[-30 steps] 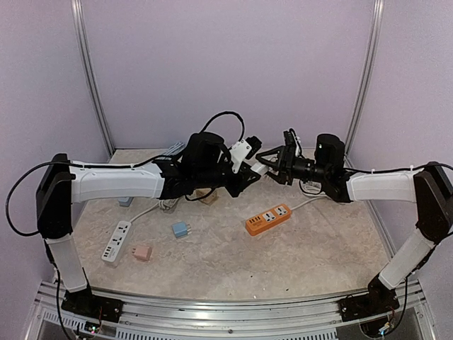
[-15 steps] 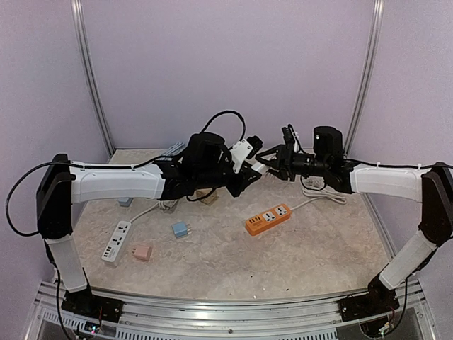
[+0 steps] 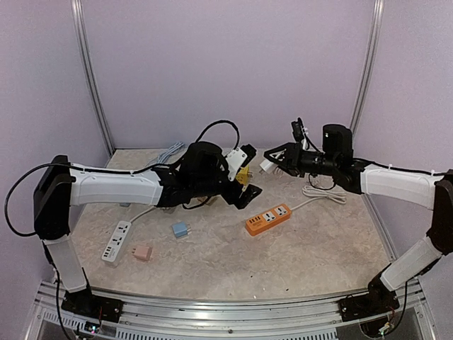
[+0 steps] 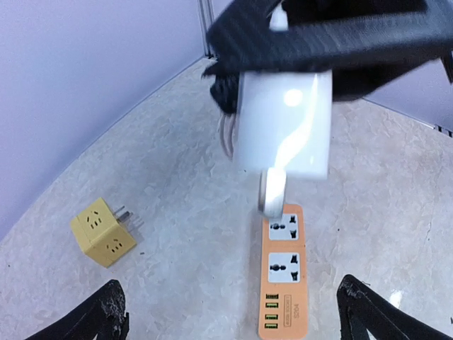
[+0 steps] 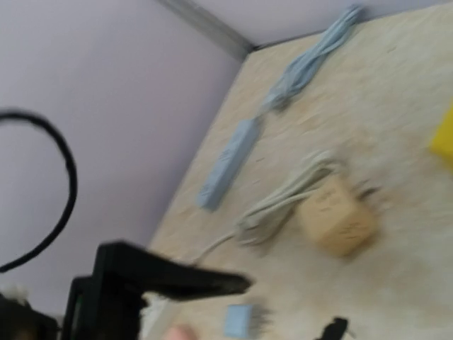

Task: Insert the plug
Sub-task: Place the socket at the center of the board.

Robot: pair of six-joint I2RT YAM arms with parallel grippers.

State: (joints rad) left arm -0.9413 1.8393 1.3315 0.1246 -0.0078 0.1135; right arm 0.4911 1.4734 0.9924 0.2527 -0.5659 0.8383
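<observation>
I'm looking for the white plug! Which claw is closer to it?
Right. The right claw grips the white plug in the air; the left claw hangs open, apart from it.

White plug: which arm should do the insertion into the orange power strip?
Right. The right gripper is clamped on the white plug, held in the air near the orange power strip. The left gripper is open and empty.

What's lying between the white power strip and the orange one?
Top view shows a blue adapter and, nearer the white strip, a pink adapter.
</observation>
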